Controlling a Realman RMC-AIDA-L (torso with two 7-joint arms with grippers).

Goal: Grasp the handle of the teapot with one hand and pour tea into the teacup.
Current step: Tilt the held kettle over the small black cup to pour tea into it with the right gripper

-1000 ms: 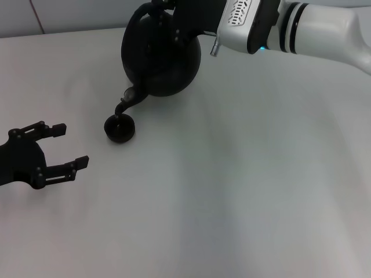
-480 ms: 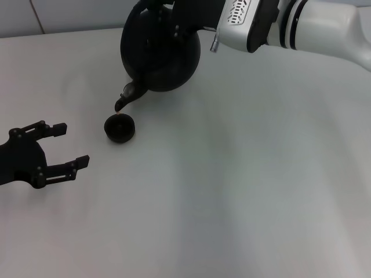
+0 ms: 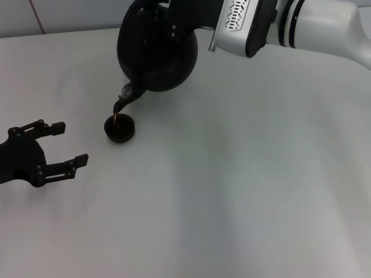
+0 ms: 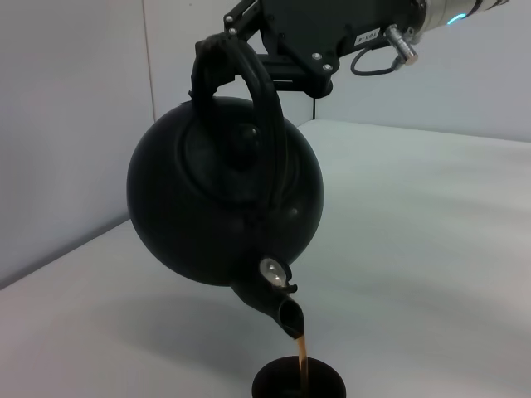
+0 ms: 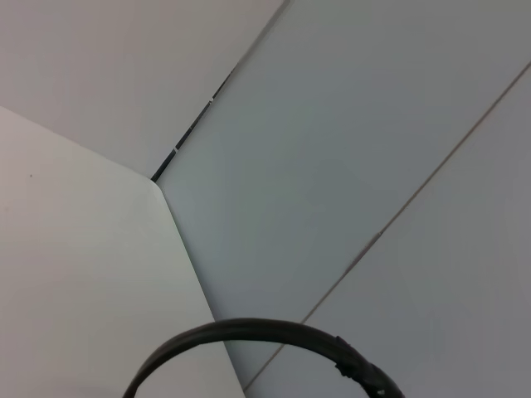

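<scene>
Above pale grey table (image 3: 243, 191), tilted teapot (image 3: 156, 52), tiled wall (image 5: 373, 124).

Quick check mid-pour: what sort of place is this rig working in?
Likely a bare test bench: a plain white table against blank panelled walls, with only the teapot and teacup out.

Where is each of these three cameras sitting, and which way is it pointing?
Head view: high on the robot, looking down at the table; shows the idle left gripper and the right arm tilting the teapot over the teacup.
Left wrist view: low by the table, facing the teapot, tea and right gripper.
Right wrist view: faces the wall; only the handle shows.
Head and left wrist views share teapot and teacup.
</scene>
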